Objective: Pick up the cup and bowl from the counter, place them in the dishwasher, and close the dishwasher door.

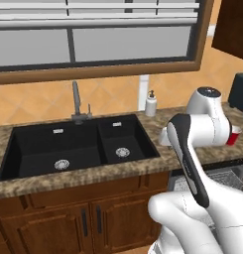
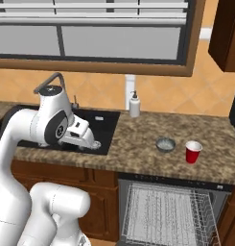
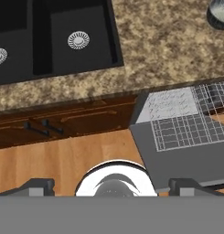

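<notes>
The red cup (image 2: pixel 193 152) stands upright on the speckled counter (image 2: pixel 138 139), with the small grey bowl (image 2: pixel 165 144) just to its left. In the left base view the cup (image 1: pixel 234 135) peeks out from behind my arm. The bowl (image 3: pixel 219 11) also shows at the top right corner of the hand view. Below them the dishwasher (image 2: pixel 168 211) is open with its wire rack (image 3: pixel 195 114) pulled out over the lowered dishwasher door (image 3: pixel 186 160). My gripper (image 3: pixel 112 186) is open and holds nothing. It hangs by the sink's right end (image 2: pixel 90 142), well left of both dishes.
A black double sink (image 1: pixel 78 146) with a grey faucet (image 1: pixel 77 104) fills the counter's left part. A white soap bottle (image 2: pixel 134 104) stands at the back wall. Dark wooden cabinet doors (image 3: pixel 63 123) sit left of the dishwasher above a wood floor (image 3: pixel 63 160).
</notes>
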Available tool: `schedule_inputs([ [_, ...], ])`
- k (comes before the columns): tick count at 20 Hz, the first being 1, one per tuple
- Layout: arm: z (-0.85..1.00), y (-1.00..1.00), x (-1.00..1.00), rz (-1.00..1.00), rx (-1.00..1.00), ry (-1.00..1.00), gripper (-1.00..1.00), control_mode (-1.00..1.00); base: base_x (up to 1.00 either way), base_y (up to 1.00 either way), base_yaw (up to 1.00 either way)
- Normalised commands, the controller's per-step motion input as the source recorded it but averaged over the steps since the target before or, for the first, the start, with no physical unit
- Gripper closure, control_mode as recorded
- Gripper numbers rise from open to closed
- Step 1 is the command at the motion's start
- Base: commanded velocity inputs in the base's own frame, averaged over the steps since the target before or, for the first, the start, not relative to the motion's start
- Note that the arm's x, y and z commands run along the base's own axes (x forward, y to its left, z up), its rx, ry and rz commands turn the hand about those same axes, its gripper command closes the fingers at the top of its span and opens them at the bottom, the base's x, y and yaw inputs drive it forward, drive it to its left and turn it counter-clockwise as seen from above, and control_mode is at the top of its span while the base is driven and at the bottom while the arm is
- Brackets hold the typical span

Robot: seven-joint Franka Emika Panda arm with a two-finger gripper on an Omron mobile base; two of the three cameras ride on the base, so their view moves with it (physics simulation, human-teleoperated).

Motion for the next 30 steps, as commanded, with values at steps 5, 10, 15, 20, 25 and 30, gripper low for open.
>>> schedule_inputs([
  [5, 0.00, 0.00, 0.00, 0.00, 0.00, 0.00, -1.00, 1.00, -0.14, 0.06, -0.21],
  [10, 0.00, 0.00, 0.00, 0.00, 0.00, 0.00, -1.00, 1.00, -0.14, 0.28, -0.27],
  [15, 0.00, 0.00, 0.00, 0.00, 0.00, 0.00, -1.00, 1.00, -0.07, 0.38, -0.30],
  [20, 0.00, 0.00, 0.00, 0.00, 0.00, 0.00, -1.00, 1.00, -0.10, 0.29, -0.37],
  [25, 0.00, 0.00, 0.00, 0.00, 0.00, 0.00, -1.00, 1.00, -0.05, 0.17, -0.41],
  [30, 0.00, 0.00, 0.00, 0.00, 0.00, 0.00, -1.00, 1.00, 0.00, 0.21, -0.43],
])
